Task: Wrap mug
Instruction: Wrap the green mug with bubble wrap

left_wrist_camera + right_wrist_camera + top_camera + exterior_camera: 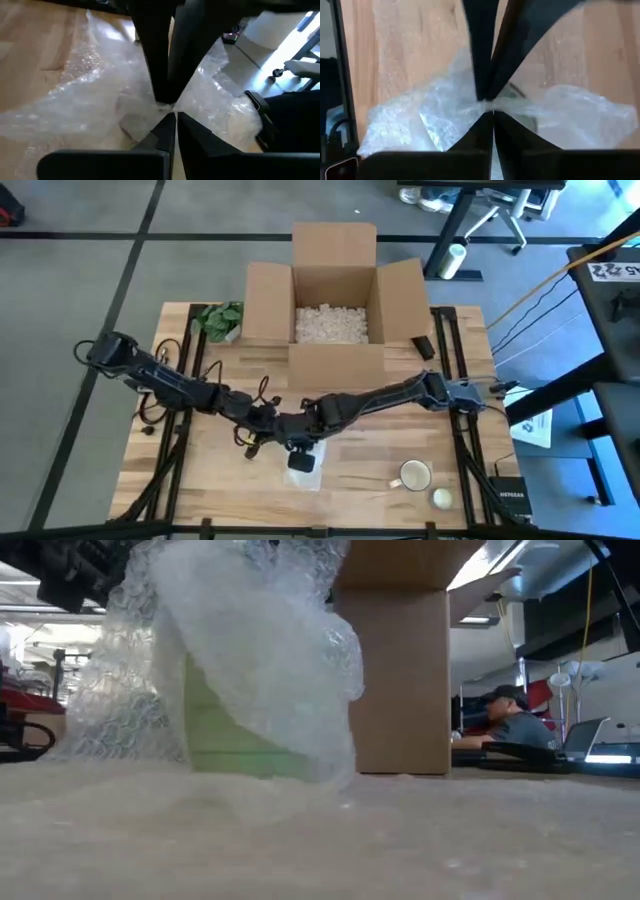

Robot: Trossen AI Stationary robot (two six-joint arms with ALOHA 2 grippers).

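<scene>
1. High view: left end effector [268,423] and right end effector [297,442] meet near the middle front of the wooden surface [200,480], over a patch of bubble wrap [305,473]. A beige mug [414,475] sits unwrapped near the front right, well apart from both. Cardboard box [335,305] with packing fill stands at the back.
2. Low view: bubble wrap [250,650] is draped over a green mug-like object [225,735] standing on the surface. The film is soft, light and slippery, so best pinched at an edge or fold. The ceramic underneath is probably rigid and fragile, so pull gently.
3. Left wrist view: left end effector [170,125] is pinched closed on the bubble wrap [85,95], tips meeting another pair of dark fingers, apparently the right arm's.
4. Right wrist view: right end effector [492,117] is also clamped closed on a gathered fold of bubble wrap [580,112], opposing fingers touching at the same pinch.
</scene>
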